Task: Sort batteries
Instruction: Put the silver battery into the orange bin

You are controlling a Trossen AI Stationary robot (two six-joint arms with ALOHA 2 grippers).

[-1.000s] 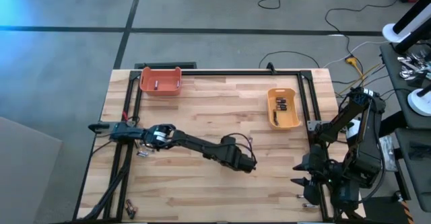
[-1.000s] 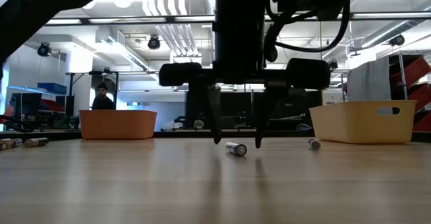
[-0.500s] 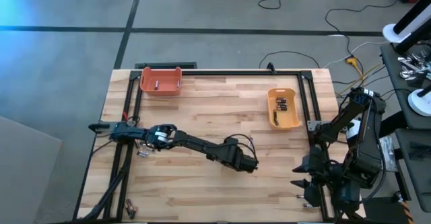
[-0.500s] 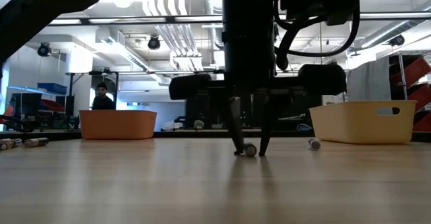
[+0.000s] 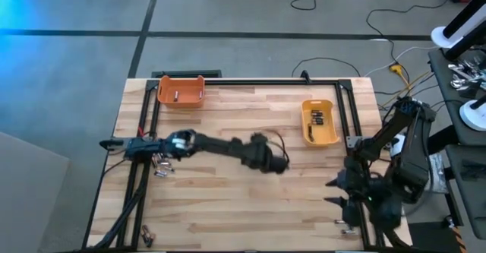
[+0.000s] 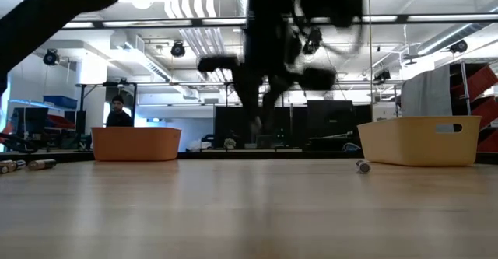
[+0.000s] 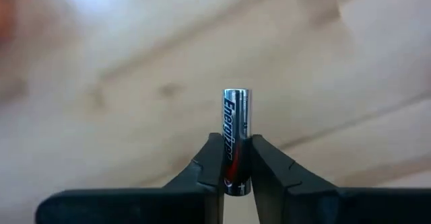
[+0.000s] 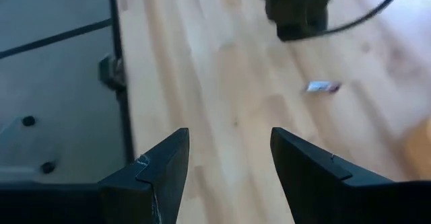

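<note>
Over the middle of the wooden surface point(image 5: 228, 200), seen from above, the left arm stretches from the left edge toward the centre, its left pincer point(image 5: 275, 164) dark against the planks. An orange bin point(image 5: 181, 91) sits near the far left corner with a battery inside, and a yellow bin point(image 5: 320, 121) near the far right holds several dark batteries point(image 5: 317, 118). A few more batteries lie by the left arm's base point(image 5: 161, 170) and at the near left corner point(image 5: 146, 236). The right arm moves at the right edge, its right pincer point(image 5: 336, 194) just over the surface's side.

From table height, the left pincer point(image 6: 261, 123) hangs clear above the surface, blurred. One loose battery point(image 6: 362, 166) lies on the wood just beside the yellow bin point(image 6: 420, 141); the orange bin point(image 6: 137, 143) stands far left, with two batteries point(image 6: 23, 165) at the left margin. A person point(image 6: 118, 113) shows in the room behind.

In the left wrist view, the left pincer point(image 7: 236, 158) is pinching a silver-and-black battery point(image 7: 236, 133) upright between its fingers point(image 7: 209, 163), the lower part gripped, the top standing free above the blurred wood.

In the right wrist view, the right pincer point(image 8: 229, 151) is spread, its fingers point(image 8: 165, 163) well apart with nothing between them. Beyond lies a single battery point(image 8: 324, 86) on the surface near the other arm.
</note>
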